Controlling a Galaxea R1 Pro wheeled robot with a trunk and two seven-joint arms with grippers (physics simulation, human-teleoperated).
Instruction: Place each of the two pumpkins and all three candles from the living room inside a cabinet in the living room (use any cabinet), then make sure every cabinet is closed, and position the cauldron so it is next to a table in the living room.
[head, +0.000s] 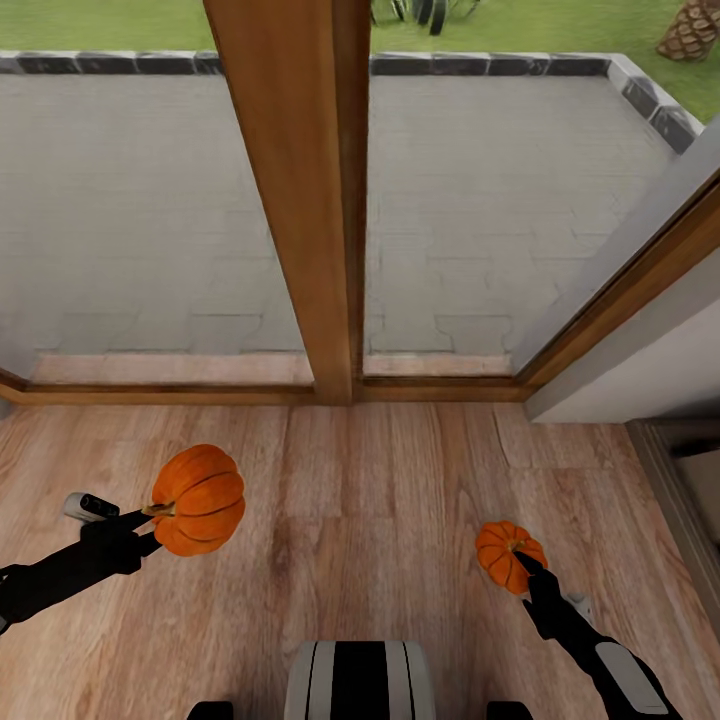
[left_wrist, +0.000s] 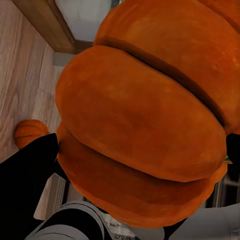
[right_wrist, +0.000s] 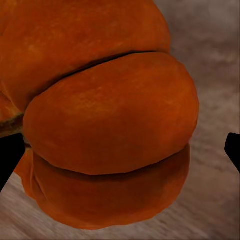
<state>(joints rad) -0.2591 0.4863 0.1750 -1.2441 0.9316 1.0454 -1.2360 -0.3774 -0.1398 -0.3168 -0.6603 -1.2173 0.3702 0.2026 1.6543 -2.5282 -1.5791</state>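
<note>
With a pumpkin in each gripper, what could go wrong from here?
The left gripper seems to pinch its pumpkin near the stem, so it might slip or swing loose. The right pumpkin hangs low over the wood floor and could drop and roll. The robot faces the glass door, so turning could bump it.

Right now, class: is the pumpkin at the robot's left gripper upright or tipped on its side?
Tipped: the pumpkin hangs above the floor, its stem pointing sideways into the left gripper.
</note>
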